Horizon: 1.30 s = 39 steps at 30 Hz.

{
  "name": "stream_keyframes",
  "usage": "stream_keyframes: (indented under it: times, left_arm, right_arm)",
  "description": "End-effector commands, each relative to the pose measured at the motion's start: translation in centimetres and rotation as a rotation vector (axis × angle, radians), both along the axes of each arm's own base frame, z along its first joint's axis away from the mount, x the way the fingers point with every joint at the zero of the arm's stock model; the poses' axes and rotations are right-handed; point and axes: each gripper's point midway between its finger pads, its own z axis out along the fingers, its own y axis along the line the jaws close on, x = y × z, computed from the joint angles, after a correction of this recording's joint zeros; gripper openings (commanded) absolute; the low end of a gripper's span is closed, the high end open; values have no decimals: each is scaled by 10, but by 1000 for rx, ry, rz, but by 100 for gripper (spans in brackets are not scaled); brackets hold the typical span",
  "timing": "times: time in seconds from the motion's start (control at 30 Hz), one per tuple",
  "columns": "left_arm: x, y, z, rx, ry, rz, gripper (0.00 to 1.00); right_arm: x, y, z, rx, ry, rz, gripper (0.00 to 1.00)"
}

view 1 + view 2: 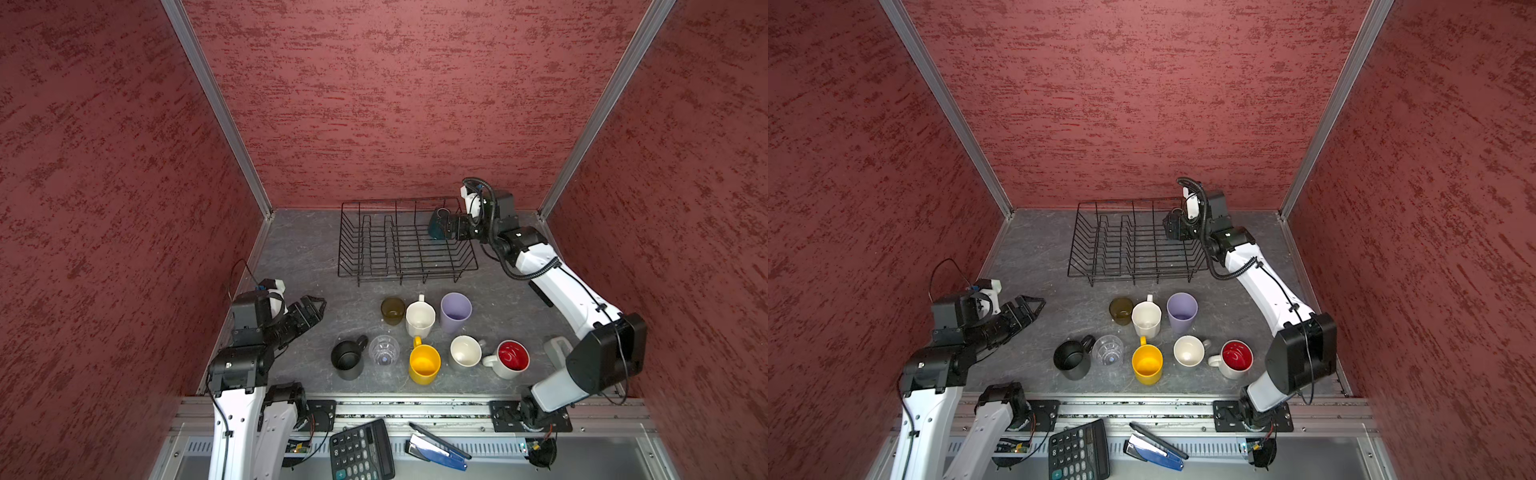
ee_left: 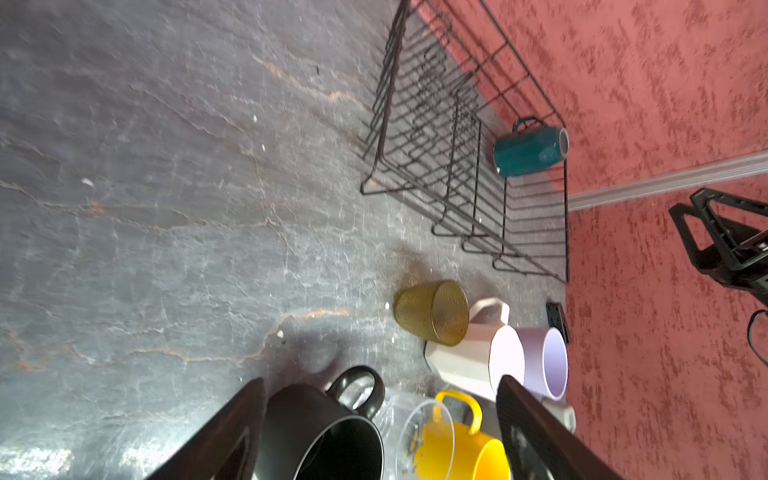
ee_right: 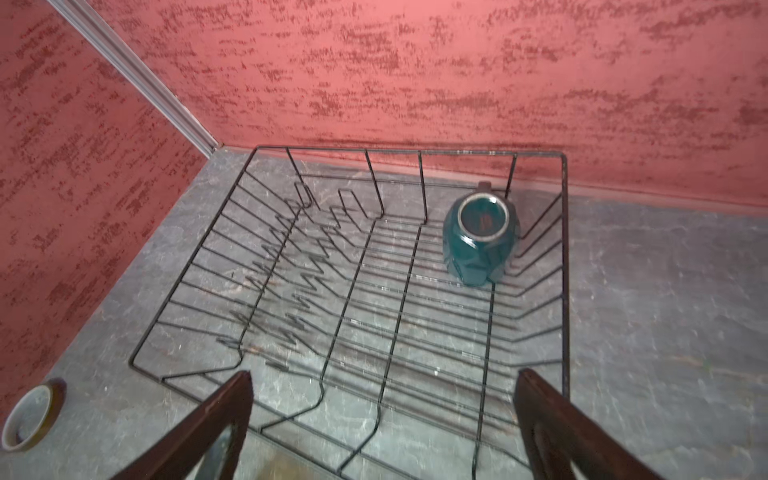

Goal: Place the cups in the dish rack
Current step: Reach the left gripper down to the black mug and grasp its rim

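The black wire dish rack (image 1: 376,249) (image 3: 291,299) stands at the back. A teal mug (image 3: 480,239) (image 2: 530,149) sits upside down in its far right corner. My right gripper (image 3: 382,415) (image 1: 446,226) hangs open and empty above the rack. In front stand an olive glass (image 1: 392,309), white mug (image 1: 419,319), lavender tumbler (image 1: 456,311), black mug (image 1: 348,359), clear glass (image 1: 384,350), yellow mug (image 1: 424,365), grey mug (image 1: 465,352) and red-inside mug (image 1: 512,357). My left gripper (image 1: 316,307) (image 2: 380,415) is open, left of the cups, holding nothing.
Red walls close in the grey table on three sides. A calculator (image 1: 361,451) and a blue stapler (image 1: 438,451) lie on the front ledge below the arm bases. A pale grey object (image 1: 557,351) sits by the right arm's elbow.
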Motion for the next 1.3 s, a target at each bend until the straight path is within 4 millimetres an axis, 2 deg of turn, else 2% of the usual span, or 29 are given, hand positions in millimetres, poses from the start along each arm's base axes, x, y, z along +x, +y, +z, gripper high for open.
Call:
stream_keyframes:
  times: [0.0, 0.27, 0.4, 0.7, 0.73, 0.87, 1.07, 1.27]
  left_arm:
    - [-14, -6, -12, -7, 73, 7, 84]
    - [-43, 0, -38, 79, 166, 71, 78]
    - [-50, -1, -44, 105, 195, 72, 76]
    - [-57, -14, -59, 174, 278, 12, 73]
    - [-57, -17, -61, 169, 274, 9, 73]
    - [-56, -33, -76, 165, 286, -20, 72]
    - [-58, -37, -92, 323, 326, -41, 73]
    - [-57, -35, -104, 391, 350, -44, 72]
  right_arm:
    - [-8, -4, 11, 20, -43, -23, 99]
    - [-17, -3, -3, 28, -11, -8, 99]
    - [-18, -4, -8, 20, -5, -12, 99]
    - [-19, -3, -11, 29, 3, -6, 99]
    - [-23, -4, 0, 37, -21, -5, 99]
    - [-24, -6, 2, 30, -26, -8, 99]
    - [-26, -6, 4, 31, -30, -8, 99]
    - [-27, -4, 1, 41, -21, 1, 99]
